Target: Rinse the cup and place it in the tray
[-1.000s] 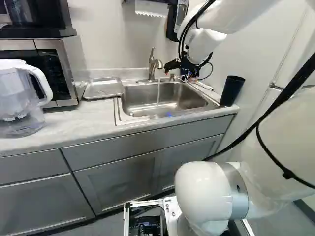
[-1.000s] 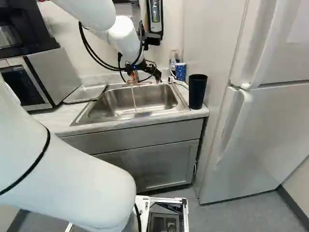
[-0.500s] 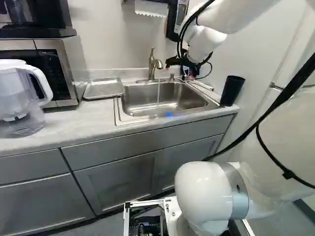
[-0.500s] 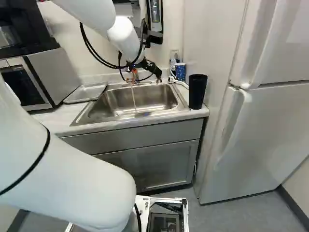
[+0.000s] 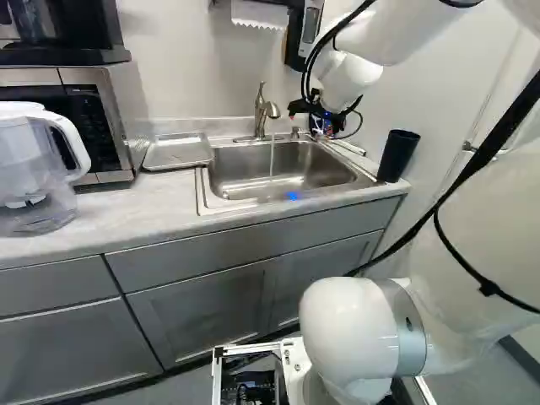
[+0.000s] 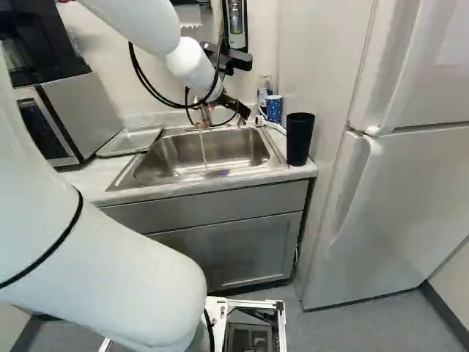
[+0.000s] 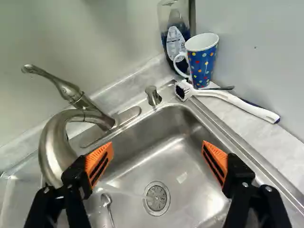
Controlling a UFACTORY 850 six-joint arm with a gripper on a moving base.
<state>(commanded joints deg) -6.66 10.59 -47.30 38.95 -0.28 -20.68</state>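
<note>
far left of the left base view, a pitcher, then microwave, tray, and tap running into the sink; upper right, the gripper, spread wide, holding nothing. dotted cup stands behind the brush; right, black tumbler. pale counter, grey cabinets; fridge right of the right base view.

The pale grey surface is occupied by a clear plastic pitcher, a boxy silver microwave, a rectangular metal tray beside the inset steel sink, a tall black tumbler, a blue dotted mug, a clear bottle and a long white brush.
</note>
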